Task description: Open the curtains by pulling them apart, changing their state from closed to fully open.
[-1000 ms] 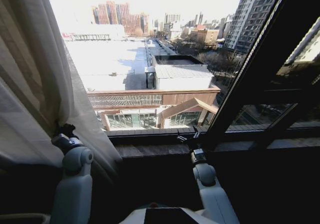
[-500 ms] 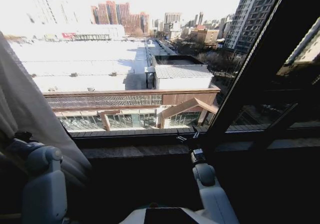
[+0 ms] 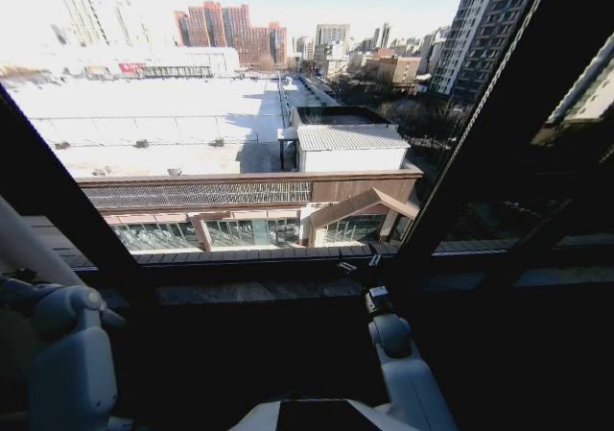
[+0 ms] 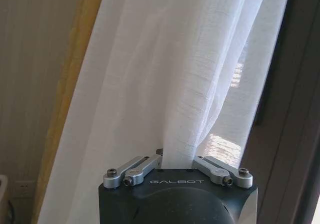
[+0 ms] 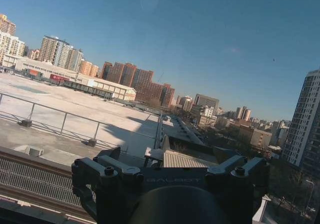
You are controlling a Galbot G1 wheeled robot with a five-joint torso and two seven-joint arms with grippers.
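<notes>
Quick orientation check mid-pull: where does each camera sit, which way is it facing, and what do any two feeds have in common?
Head view: on the head, facing forward and down through the window; both arms show, left end effector low left by the curtain, right end effector at the sill.
Left wrist view: behind the left end effector, shut on the curtain.
Right wrist view: behind the right end effector, facing outside.
Shared: head and right wrist views both show the red-brown towers.

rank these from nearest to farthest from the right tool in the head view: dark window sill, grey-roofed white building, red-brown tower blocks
1. Dark window sill, just beyond the right tool, low in front.
2. Grey-roofed white building, outside past the glass, middle ground.
3. Red-brown tower blocks, on the skyline, far off towards the left.
</notes>
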